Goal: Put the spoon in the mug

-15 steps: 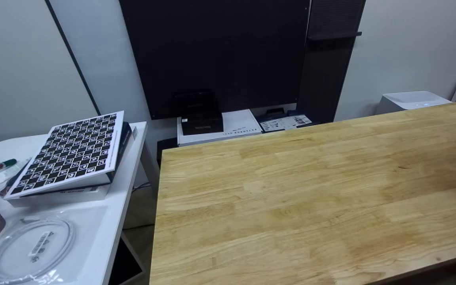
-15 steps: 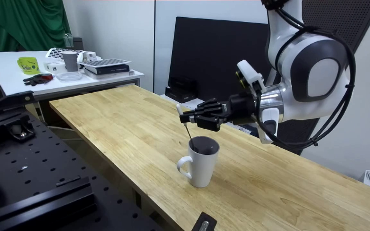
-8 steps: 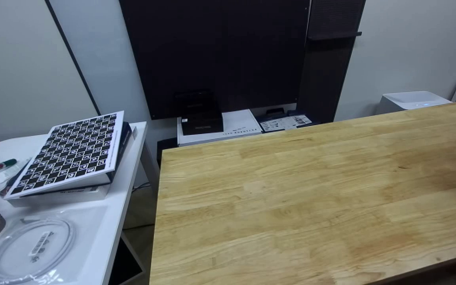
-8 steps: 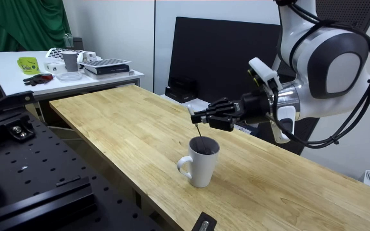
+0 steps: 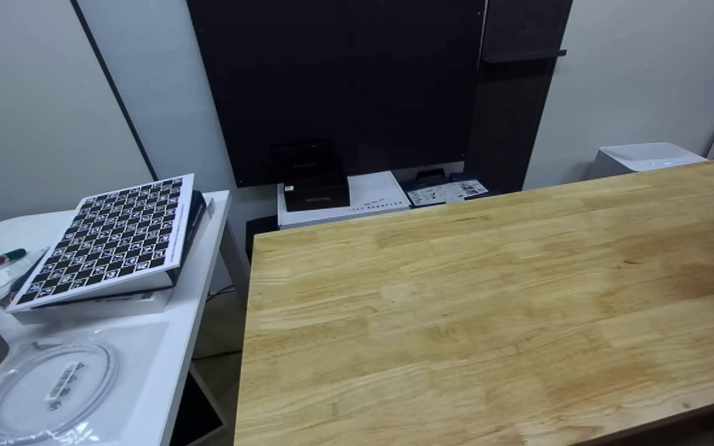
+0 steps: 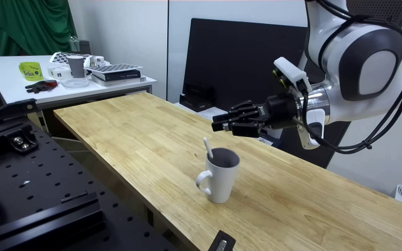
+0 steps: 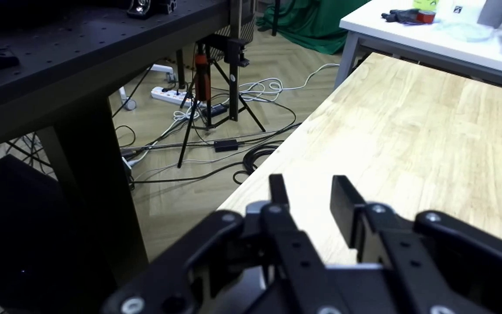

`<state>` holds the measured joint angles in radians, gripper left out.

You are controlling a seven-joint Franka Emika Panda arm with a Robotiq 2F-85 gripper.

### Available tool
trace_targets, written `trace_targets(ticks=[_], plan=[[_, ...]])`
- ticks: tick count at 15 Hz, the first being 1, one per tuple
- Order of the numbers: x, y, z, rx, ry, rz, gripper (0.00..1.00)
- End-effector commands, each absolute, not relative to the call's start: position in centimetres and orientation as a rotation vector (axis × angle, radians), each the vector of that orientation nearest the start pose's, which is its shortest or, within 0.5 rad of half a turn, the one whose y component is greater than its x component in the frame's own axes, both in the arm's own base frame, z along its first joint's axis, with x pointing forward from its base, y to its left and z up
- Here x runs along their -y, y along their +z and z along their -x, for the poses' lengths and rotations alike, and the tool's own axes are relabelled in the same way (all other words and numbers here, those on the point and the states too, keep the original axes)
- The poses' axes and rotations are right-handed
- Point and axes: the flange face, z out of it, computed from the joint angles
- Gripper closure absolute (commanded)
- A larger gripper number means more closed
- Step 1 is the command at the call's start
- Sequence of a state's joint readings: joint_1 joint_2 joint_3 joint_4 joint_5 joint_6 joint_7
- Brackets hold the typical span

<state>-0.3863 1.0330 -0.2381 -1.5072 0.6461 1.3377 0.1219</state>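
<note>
— Room: pale, plain walls (image 5: 654,80). Item one: long rectangular tabletop (image 6: 127,132) of blond grained wood, in both exterior views. Item two: broad, flat black panel (image 6: 246,62), standing beyond the tabletop's far edge.

— And what do you have at the controls?

— Item three: rounded white-and-dark-grey jointed arm (image 6: 365,66), which I see entering from the right in an exterior view. Item four: black two-fingered gripper (image 7: 310,192) of hinged links, held above tabletop level. In my wrist view its fingers (image 7: 344,207) stand parted, pale wood showing in the gap between them.

— Drinkware?

— Item five: tall, tapered white mug (image 6: 222,184), grey inside, with a loop handle. Upright on the wood, apart from the gripper.

— And the smallest entry?

— Item six: slender spoon (image 6: 208,147) with a smooth white rod of a handle. Location: in the mug, tilted, leaning at the rim, handle end rising above it. The lower part is hidden from me inside.
</note>
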Motion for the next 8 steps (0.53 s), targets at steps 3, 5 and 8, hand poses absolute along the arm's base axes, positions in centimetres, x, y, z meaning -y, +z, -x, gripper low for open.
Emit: trace_targets(ticks=[3,5,8], plan=[[25.4,3.3,-51.3,-1.032,1.26,1.905,0.23],[24.3,4.5,-52.5,-0.991,1.244,1.977,0.09],[21.7,7.0,-55.0,-0.922,1.195,2.199,0.0]])
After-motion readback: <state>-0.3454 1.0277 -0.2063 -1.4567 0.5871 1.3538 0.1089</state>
